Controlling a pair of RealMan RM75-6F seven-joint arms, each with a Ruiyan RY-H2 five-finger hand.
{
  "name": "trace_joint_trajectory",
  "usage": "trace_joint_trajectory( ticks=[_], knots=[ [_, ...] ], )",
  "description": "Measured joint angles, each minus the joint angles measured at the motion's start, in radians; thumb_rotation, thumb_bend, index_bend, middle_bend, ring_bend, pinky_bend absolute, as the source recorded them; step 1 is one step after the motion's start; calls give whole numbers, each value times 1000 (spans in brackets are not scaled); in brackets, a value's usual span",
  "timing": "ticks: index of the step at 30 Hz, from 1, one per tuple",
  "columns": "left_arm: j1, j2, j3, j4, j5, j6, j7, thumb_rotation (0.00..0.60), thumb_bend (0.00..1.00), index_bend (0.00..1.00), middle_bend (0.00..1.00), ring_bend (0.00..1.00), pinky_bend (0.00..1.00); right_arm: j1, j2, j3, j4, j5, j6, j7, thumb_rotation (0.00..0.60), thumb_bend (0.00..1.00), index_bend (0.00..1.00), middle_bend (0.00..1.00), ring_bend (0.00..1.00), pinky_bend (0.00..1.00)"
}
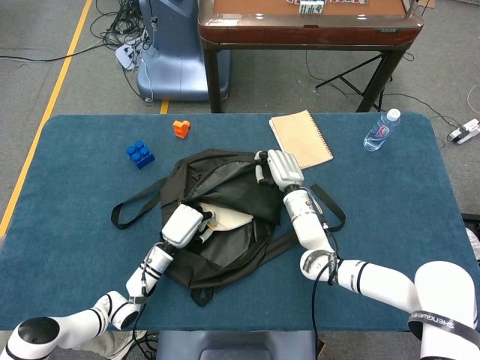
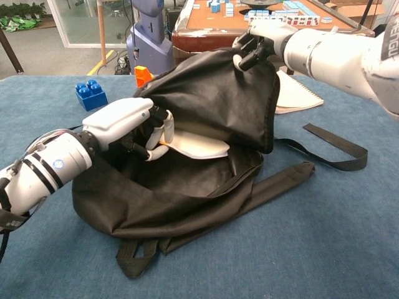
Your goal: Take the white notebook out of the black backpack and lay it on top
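Inside black backpack (image 2: 206, 118) mouth: white notebook (image 2: 196, 147), partly exposed, thin, light, probably floppy. Left hand (image 2: 128, 124) curled over near edge, apparently pinching it. Right hand (image 2: 255, 38) clamped on raised flap. Best hold: spine edge, thumb under.

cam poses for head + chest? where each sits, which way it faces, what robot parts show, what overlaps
Head view: mounted high, looking steeply down on the table; both arms and hands show.
Chest view: lower, but well above the table, facing forward and down onto it; left hand and forearm, right hand and forearm show.
Shared: black backpack, white notebook, both hands, blue block, tan notebook.
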Motion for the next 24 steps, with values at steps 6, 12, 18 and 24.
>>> trace_joint_trajectory(
  ticks=[6, 12, 18, 24],
  knots=[
    [5, -9, -14, 1, -5, 26, -22, 600, 544, 744, 771, 632, 467, -4, -1, -5, 11, 1, 0, 5, 600, 566, 697, 480, 348, 391],
    [25, 28, -14, -26, 5, 77, -61, 600, 547, 745, 773, 633, 467, -10, -4, -14, 27, 0, -9, 13, 600, 566, 698, 482, 348, 391],
    [59, 93, -23, -73, 7, 138, -127, 600, 547, 745, 773, 634, 467, -9, -12, -20, 38, -5, -18, 17, 600, 566, 698, 482, 348, 391],
    [93, 152, -40, -128, -3, 183, -174, 600, 547, 745, 773, 634, 467, -5, -20, -29, 45, -3, -25, 7, 600, 566, 698, 482, 348, 391]
  ],
)
